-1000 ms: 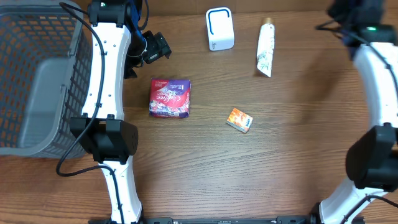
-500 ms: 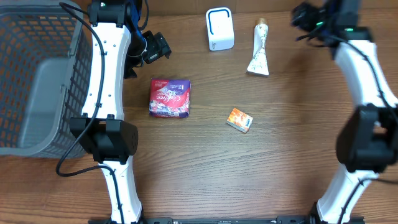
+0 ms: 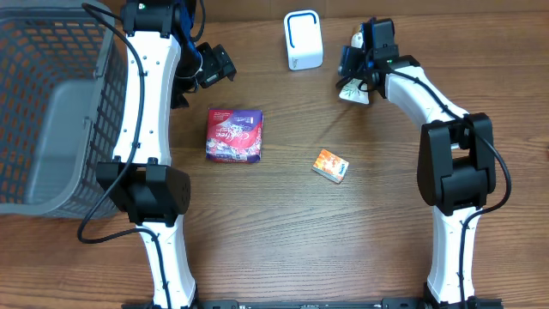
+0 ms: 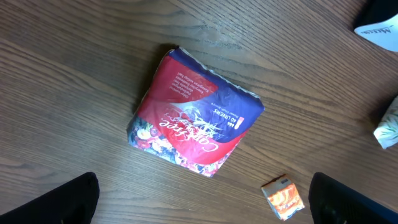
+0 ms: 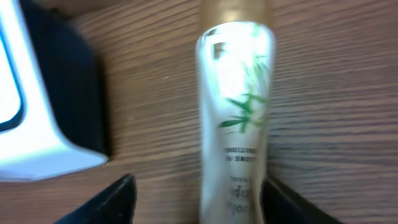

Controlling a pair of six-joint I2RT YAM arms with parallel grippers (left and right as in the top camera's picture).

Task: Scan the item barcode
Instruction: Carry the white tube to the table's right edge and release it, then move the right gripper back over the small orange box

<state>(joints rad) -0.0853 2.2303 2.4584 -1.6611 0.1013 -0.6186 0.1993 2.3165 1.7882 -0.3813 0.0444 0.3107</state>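
At one o'clock on the table [image 3: 386, 240], right gripper [image 5: 198, 183] over the tube [image 5: 236, 112].
Its jaws stand spread astride the tube, white scanner [image 3: 303, 40] at its ten o'clock; left gripper [image 4: 202, 186] gapes wide over the red packet [image 4: 189, 121].

Seen from overhead, the camera looks straight down on the whole counter [image 3: 343, 240]. The left wrist camera faces down from well above the red packet [image 4: 193, 121], the orange box [image 4: 283, 197] at its lower edge. The right wrist camera sits very close over the white tube [image 5: 236, 124], blurred, the scanner [image 5: 18, 143] at its left. Overhead shares all four.
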